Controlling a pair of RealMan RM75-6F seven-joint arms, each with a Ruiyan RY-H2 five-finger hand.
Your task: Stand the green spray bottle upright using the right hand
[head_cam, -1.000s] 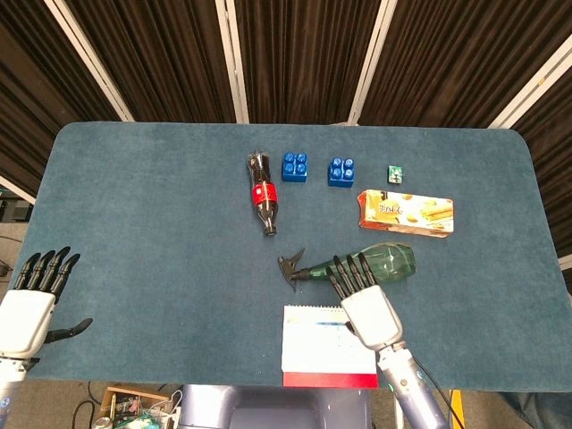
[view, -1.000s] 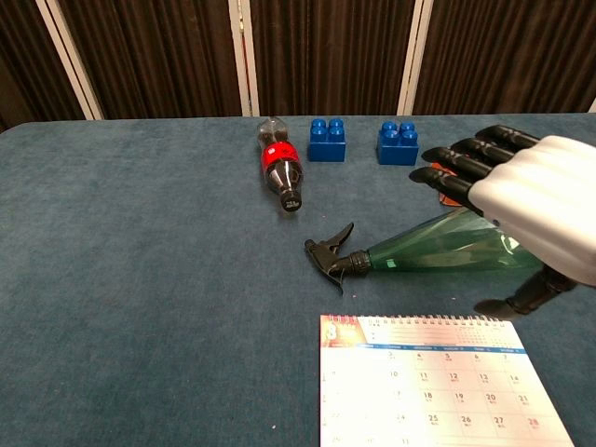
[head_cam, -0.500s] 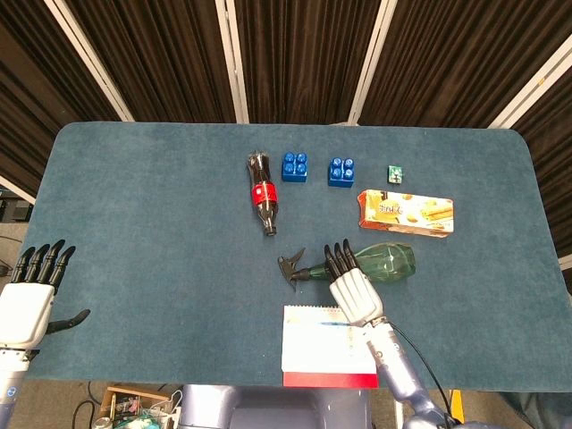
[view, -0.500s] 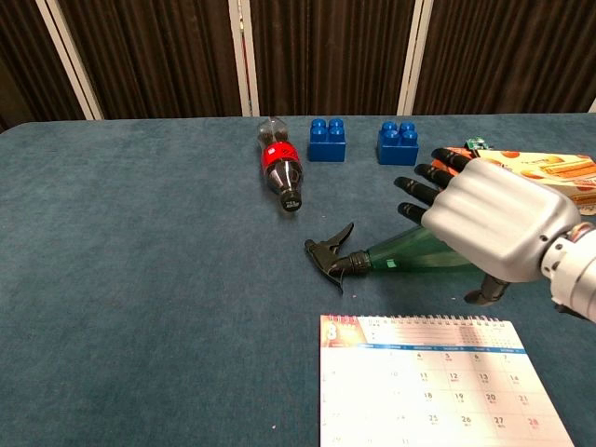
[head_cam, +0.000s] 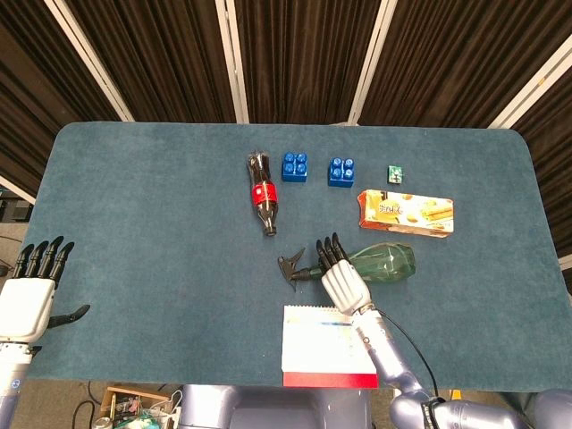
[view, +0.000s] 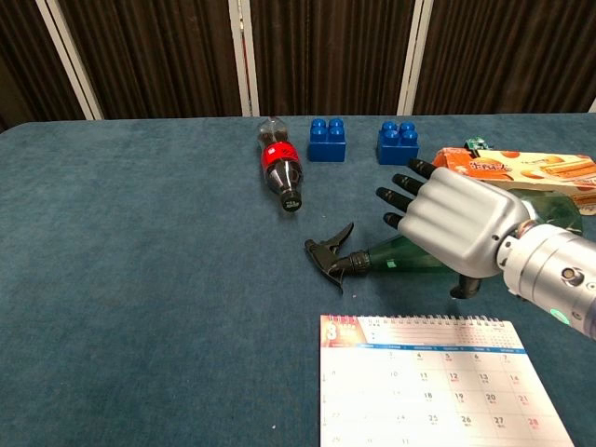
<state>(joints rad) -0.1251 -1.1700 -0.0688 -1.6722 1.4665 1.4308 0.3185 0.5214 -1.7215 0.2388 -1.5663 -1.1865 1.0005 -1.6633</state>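
The table [head_cam: 134,268] showed in both frames. At lower centre-right the bottle [head_cam: 386,262] lay flat, nozzle pointing left, so the right hand [head_cam: 340,280] hovered over its neck, fingers apart, apparently holding nothing. Only the head view showed the left hand [head_cam: 27,299], spread open at lower left.

Probably a robotics lab or test booth: a blue felt-covered table [head_cam: 134,232] stands before dark curtain panels [head_cam: 304,58] with pale frames, and loose cables [head_cam: 125,413] lie on the floor below.
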